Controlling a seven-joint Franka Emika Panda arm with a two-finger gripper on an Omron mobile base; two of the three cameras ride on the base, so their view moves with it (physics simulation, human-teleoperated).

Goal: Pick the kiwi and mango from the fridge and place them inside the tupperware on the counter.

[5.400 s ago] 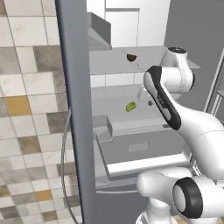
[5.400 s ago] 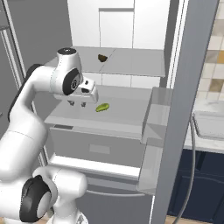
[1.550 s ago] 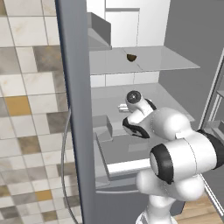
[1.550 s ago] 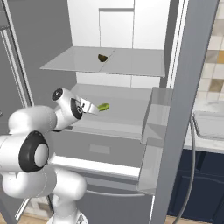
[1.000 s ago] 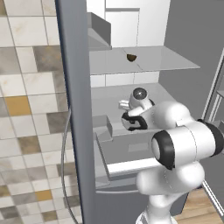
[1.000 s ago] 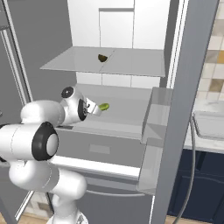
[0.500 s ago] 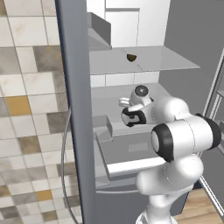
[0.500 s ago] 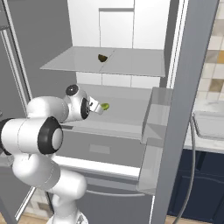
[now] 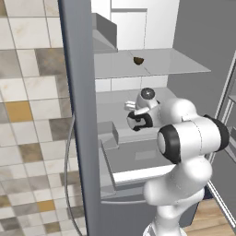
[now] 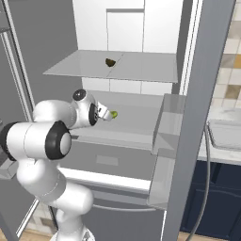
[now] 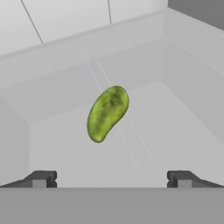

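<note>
Inside the open fridge (image 10: 141, 28), the yellow-green mango (image 11: 107, 113) lies on the middle shelf (image 10: 136, 123). My gripper (image 11: 111, 179) is open, its fingertips wide apart on either side and just short of the fruit. From the right base view the gripper (image 10: 108, 116) is level with the shelf and the mango (image 10: 114, 114) peeks out at its tip. The dark brown kiwi (image 9: 138, 60) sits one shelf higher, also seen as the kiwi (image 10: 110, 62). In the left base view my hand (image 9: 137, 120) hides the mango. The tupperware is partly in view.
The open fridge door (image 9: 78, 115) stands close on the left, with its bins (image 10: 162, 141) on the right side. A drawer front (image 9: 138, 161) juts out below the shelf. The white counter (image 10: 214, 157) over navy cabinets carries the pale rectangular tupperware (image 10: 226, 134).
The arm has reached deeper over the middle shelf, bringing the hand closer to the mango. The fingers stayed wide apart. The kiwi has not moved.
</note>
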